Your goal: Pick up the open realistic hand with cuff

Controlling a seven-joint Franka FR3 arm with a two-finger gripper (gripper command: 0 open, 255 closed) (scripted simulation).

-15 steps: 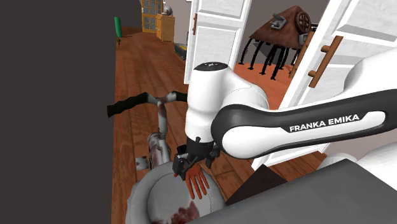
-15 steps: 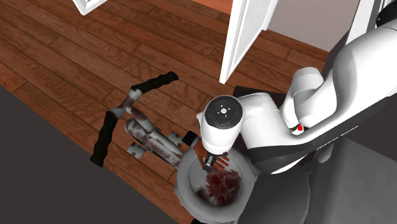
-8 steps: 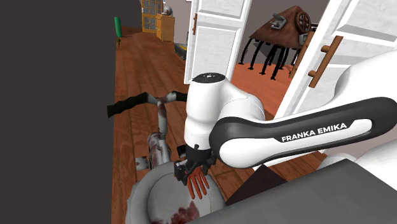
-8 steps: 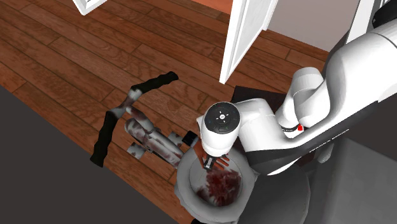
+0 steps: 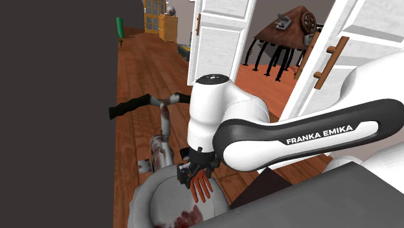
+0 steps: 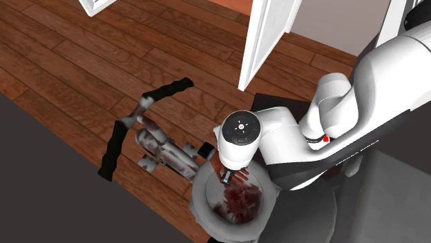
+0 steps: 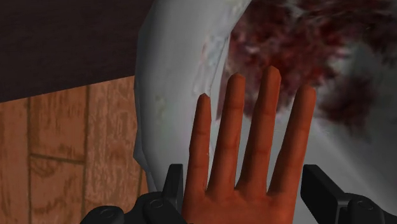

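Note:
An orange-red open hand (image 7: 248, 159) lies over a white round basin (image 7: 172, 76) that is stained dark red, its fingers stretched away from my gripper. My black gripper (image 7: 245, 194) is shut on the hand's palm, with one fingertip (image 7: 173, 184) on each side of it. In the shoulder view the gripper (image 5: 194, 171) points down at the basin's rim (image 5: 145, 194) and the hand (image 5: 202, 188) sticks out below it. In the second exterior view the arm's wrist covers most of the gripper (image 6: 228, 176) above the basin (image 6: 200, 203).
A grey stained post with a black curved handlebar (image 5: 133, 107) stands just beyond the basin on the wooden floor. White door panels (image 5: 220, 39) rise behind the arm. A dark wall (image 5: 58, 110) fills the shoulder view's left. The grey stand (image 5: 324, 201) is at the lower right.
Since a second ago the arm has dropped slightly and the fingers have closed onto the hand's palm. Over the last half second nothing has moved.

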